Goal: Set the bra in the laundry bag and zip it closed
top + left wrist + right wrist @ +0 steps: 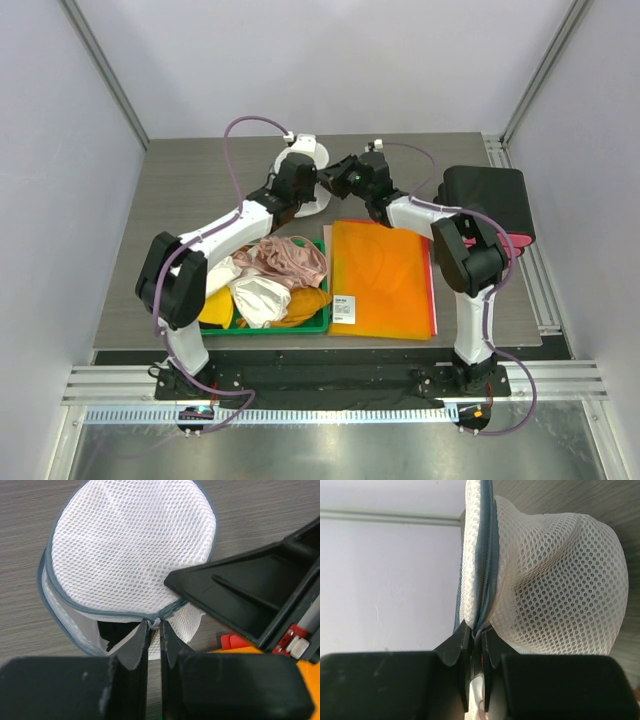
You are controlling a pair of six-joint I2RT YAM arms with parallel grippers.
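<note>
Left hand [155, 630] pinches the grey zipper [100, 613] of the white round mesh laundry bag [130, 545]; right hand [477, 635] clamps its rim; drag steadily.

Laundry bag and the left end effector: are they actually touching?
Touching. The left wrist view shows the left end effector pinched shut on the zippered rim of the laundry bag.

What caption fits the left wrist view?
Left pincer shut on the laundry bag zipper rim, black bra visible inside.
</note>
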